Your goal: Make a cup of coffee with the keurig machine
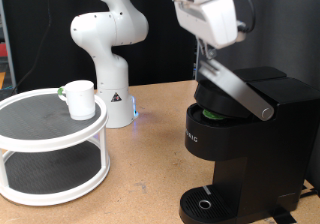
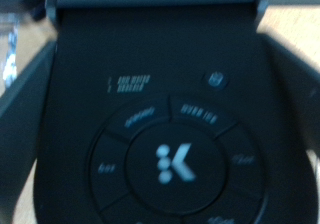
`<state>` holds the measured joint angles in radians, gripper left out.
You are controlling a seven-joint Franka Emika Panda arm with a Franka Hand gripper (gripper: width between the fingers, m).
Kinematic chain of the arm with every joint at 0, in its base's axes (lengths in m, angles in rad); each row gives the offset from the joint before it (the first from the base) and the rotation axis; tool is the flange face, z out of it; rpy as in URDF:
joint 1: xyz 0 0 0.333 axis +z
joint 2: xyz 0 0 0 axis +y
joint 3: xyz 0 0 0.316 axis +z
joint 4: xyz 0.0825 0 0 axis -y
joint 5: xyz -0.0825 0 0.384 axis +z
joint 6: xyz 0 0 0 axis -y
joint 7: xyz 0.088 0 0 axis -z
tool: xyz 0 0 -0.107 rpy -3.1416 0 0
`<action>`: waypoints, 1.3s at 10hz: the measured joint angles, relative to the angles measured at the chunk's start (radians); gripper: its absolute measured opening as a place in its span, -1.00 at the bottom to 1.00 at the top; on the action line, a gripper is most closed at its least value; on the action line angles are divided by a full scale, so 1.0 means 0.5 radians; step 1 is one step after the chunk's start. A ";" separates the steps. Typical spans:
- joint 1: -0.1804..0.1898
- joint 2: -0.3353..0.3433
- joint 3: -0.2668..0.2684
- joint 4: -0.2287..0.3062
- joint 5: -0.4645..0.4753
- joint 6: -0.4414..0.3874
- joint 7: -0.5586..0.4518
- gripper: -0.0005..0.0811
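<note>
I see the pincer (image 1: pixel 207 62) above the large black Keurig machine's (image 1: pixel 240 144) raised silver-grey lid handle (image 1: pixel 238 90), grip indiscernible; small white ceramic mug (image 1: pixel 79 98) waits on the white two-tier stand (image 1: pixel 55 144), well apart.

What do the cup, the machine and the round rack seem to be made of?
Cup: likely glazed ceramic, plain white with a soft sheen. Machine: apparently black plastic, matte body; its lid handle looks silver-grey, plastic or metal. Rack: white frame, probably plastic or painted metal, with dark mesh-like shelves.
</note>
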<state>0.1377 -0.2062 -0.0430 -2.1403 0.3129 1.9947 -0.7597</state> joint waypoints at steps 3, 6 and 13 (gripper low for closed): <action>-0.027 0.022 -0.003 -0.144 -0.123 0.089 -0.028 -0.97; -0.040 0.053 -0.008 -0.248 -0.140 0.210 -0.058 -0.97; -0.043 0.059 -0.027 -0.321 -0.125 0.309 -0.084 -0.97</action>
<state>0.1163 -0.1764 -0.0567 -2.3006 0.2504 2.1494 -0.8018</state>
